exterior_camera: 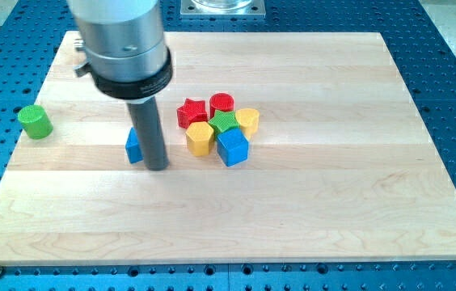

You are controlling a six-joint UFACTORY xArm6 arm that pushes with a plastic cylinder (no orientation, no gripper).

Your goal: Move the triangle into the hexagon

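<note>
My tip (157,166) rests on the wooden board (293,210), left of the middle. A blue triangle block (134,146) sits just to the tip's left, touching the rod and partly hidden by it. The yellow hexagon block (200,138) lies to the tip's right, a short gap away, at the left side of a cluster of blocks.
The cluster holds a red star (192,111), a red cylinder (221,103), a green block (225,123), a yellow block (248,120) and a blue cube (232,148). A green cylinder (35,121) stands on the board at the view's left.
</note>
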